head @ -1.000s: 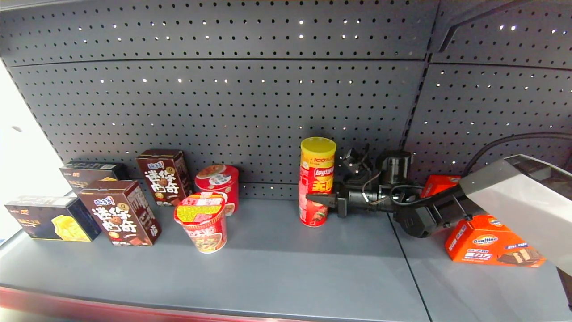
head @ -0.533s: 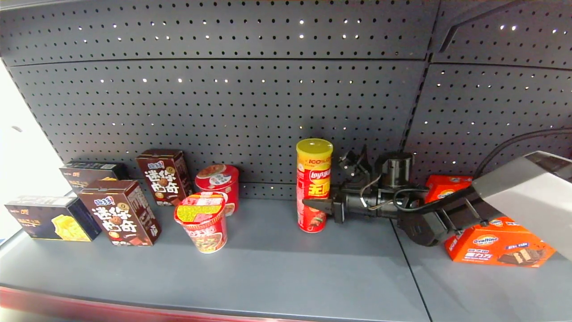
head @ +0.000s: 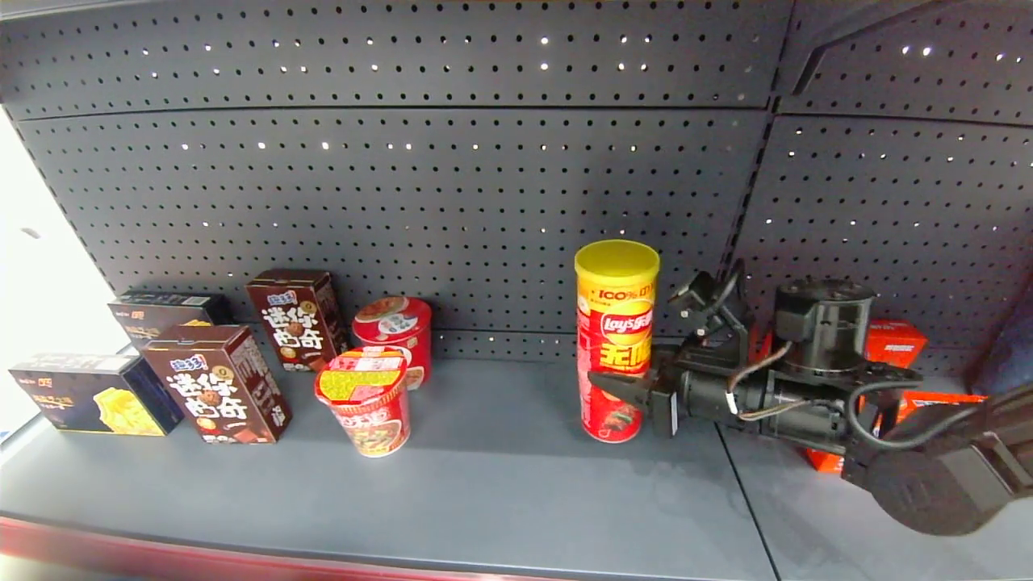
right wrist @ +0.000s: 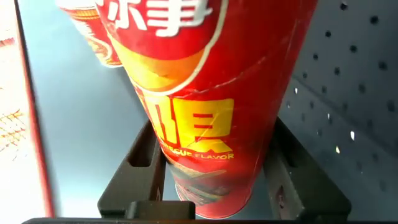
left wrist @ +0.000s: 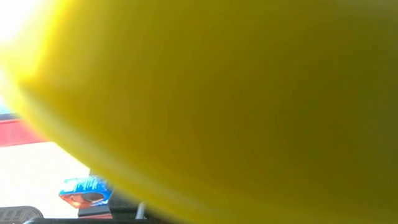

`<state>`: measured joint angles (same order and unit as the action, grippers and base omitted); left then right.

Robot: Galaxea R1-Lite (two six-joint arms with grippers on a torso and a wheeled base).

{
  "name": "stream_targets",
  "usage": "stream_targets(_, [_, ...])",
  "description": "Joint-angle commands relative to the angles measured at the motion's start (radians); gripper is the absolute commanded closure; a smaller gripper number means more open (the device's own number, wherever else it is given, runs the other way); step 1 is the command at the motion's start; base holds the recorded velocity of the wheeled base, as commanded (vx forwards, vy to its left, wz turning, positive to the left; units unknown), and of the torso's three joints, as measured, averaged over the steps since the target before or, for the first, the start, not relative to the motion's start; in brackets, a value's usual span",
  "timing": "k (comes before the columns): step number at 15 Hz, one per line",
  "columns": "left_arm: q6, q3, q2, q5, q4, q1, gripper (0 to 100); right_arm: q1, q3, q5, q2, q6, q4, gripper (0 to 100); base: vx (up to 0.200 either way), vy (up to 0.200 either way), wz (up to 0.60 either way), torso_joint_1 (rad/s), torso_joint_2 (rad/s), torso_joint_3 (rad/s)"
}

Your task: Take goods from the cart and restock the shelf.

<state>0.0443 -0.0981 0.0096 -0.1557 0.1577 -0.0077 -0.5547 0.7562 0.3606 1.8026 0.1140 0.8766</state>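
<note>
Red-and-yellow chip can (head: 617, 323), one, gripped by the right pincer (head: 613, 383); two noodle cups (head: 367, 403) (head: 394, 331); four dark boxes (head: 219, 383).

The right arm (head: 807, 395) hides most of the orange boxes (head: 896, 343); the wrist view crops the chip can (right wrist: 205, 106).

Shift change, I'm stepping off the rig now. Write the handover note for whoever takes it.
Right gripper: shut on the can, gripping low on its side. The can is upright at the shelf, between the cups and the orange boxes. Whether it rests on the shelf I cannot tell.
Left arm: a yellow thing is close against the wrist camera; grip unknown.
Done: can gripped at the shelf.
To do: set it down, release, back out, then restock further goods.
</note>
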Motion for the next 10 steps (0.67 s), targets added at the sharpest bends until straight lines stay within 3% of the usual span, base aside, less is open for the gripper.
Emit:
stream_targets(1, [0.000,0.000,0.000,0.001,0.000,0.000,100,-0.094,-0.144,-0.097,-0.158,-0.068,0.053,100,0.000,0.000,0.00,0.000,0.00,0.000])
stream_targets(4, [0.002,0.000,0.000,0.002,-0.001,0.000,100,-0.182,-0.278,-0.269,-0.229,-0.139,0.122,100,0.000,0.000,0.00,0.000,0.00,0.000])
stream_targets(7, [0.002,0.000,0.000,0.004,-0.001,0.000,100,-0.185,-0.388,-0.318,-0.296,-0.151,0.137,100,0.000,0.000,0.00,0.000,0.00,0.000])
stream_targets(10, [0.000,0.000,0.000,0.004,-0.001,0.000,100,-0.177,-0.495,-0.328,-0.296,-0.157,0.254,100,0.000,0.000,0.00,0.000,0.00,0.000])
